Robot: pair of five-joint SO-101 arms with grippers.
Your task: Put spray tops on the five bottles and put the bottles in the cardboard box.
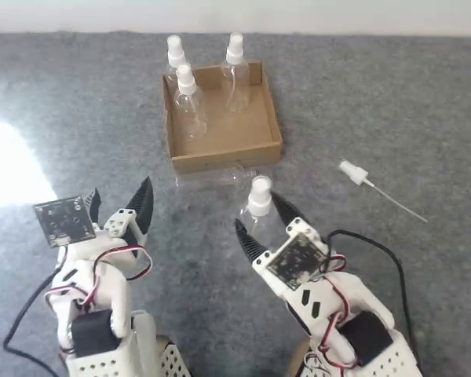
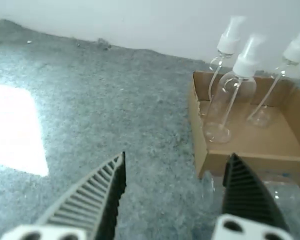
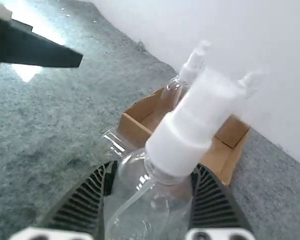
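The grey table (image 1: 392,102) carries everything. The two arms sit at its near edge. The left end effector (image 1: 121,190) is released, its jaws spread wide with nothing between them, held over bare table near the box's front-left corner. The right end effector (image 1: 257,210) is clenched on a clear bottle with a white spray top (image 1: 260,198), which is held up off the table just in front of the box.

The cardboard box (image 1: 224,153) lies open in the middle, towards the far side of the table. Three capped bottles stand inside it: one at the left wall (image 1: 190,106), one in the far-left corner (image 1: 175,53) and one at the far right (image 1: 235,71).

Another clear bottle (image 1: 220,177) lies on its side against the box's front wall. A loose spray top (image 1: 353,173) with its thin tube lies off to the right, well apart from the box.
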